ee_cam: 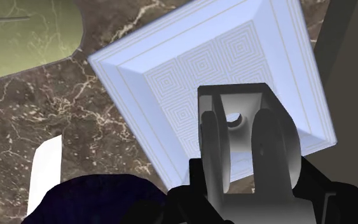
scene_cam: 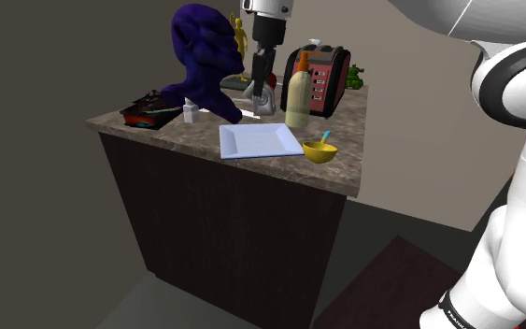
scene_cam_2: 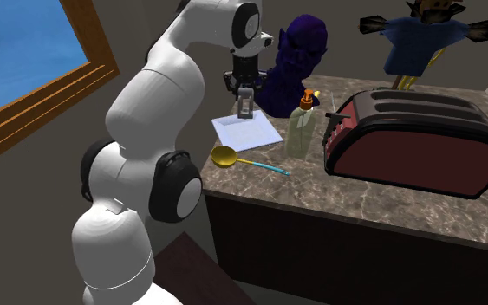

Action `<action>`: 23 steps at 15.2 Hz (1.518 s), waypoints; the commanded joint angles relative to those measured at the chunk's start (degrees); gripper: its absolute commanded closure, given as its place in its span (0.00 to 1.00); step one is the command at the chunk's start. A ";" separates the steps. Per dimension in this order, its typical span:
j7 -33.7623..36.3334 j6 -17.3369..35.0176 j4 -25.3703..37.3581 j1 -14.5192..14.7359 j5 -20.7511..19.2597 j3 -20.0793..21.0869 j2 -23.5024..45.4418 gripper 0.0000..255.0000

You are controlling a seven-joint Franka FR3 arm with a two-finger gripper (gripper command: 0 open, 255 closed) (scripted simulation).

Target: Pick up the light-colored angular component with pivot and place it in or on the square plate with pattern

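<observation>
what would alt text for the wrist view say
The black gripper clasps a light grey angular component with a round pivot hole, held over a pale square plate patterned with nested squares. The plate lies on a brown marbled counter, with a pale green bottle and a dark blue bust nearby.

One bench (scene_cam: pixel 345 140) carries everything. One end effector (scene_cam: pixel 257 98) hangs above it with one grey bracket (ee_cam: pixel 231 98) clasped in it. Just below the end effector lies one square patterned plate (scene_cam: pixel 261 141). Close on either side of the end effector stand one dark blue bust (scene_cam: pixel 205 56) and one pale tall bottle (scene_cam: pixel 298 93). Beyond that bottle is one red and black toaster (scene_cam: pixel 321 79). Past the plate sits one yellow ladle (scene_cam: pixel 319 151). Beyond the bust, away from the end effector, are one small white bottle (scene_cam: pixel 190 113) and one dark dish (scene_cam: pixel 147 112).
</observation>
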 commanded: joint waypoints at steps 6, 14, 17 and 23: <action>-0.11 7.06 -10.38 0.05 0.03 0.02 -3.39 1.00; -0.32 13.50 -19.03 0.04 0.09 0.02 -5.58 1.00; -0.32 13.50 -19.01 0.04 0.09 0.02 -5.56 1.00; -0.32 13.50 -19.01 0.04 0.09 0.02 -5.56 0.00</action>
